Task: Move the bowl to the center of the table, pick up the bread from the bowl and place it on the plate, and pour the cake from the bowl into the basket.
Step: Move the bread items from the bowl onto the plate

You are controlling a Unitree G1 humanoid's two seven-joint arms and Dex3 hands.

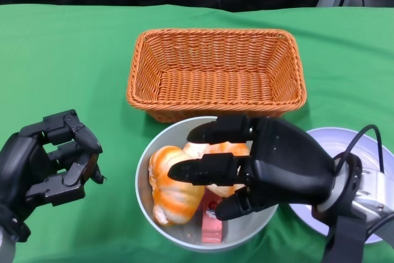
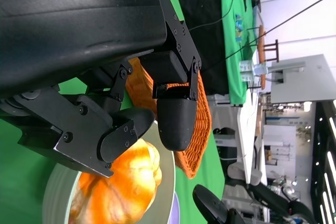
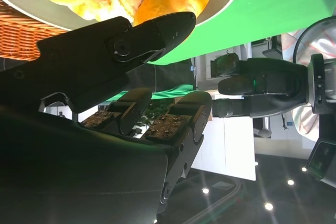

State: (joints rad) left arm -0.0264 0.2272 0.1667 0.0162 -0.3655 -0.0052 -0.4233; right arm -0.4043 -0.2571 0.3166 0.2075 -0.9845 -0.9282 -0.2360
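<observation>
Two breads [image 1: 175, 183] are seen in the bowl [image 1: 145, 170], at centre, with the right hand [image 1: 261, 164] hovering over them.
At 6 o'clock in the bowl lies a red cake [image 1: 211, 223]; the basket [image 1: 215, 72] sits at 12, the plate [image 1: 354, 146] at 3. Right fingers are spread, nothing gripped; the left hand [image 1: 49, 164], at 9, is curled, empty. Both breads could be snagged together, or the bowl nudged.
</observation>
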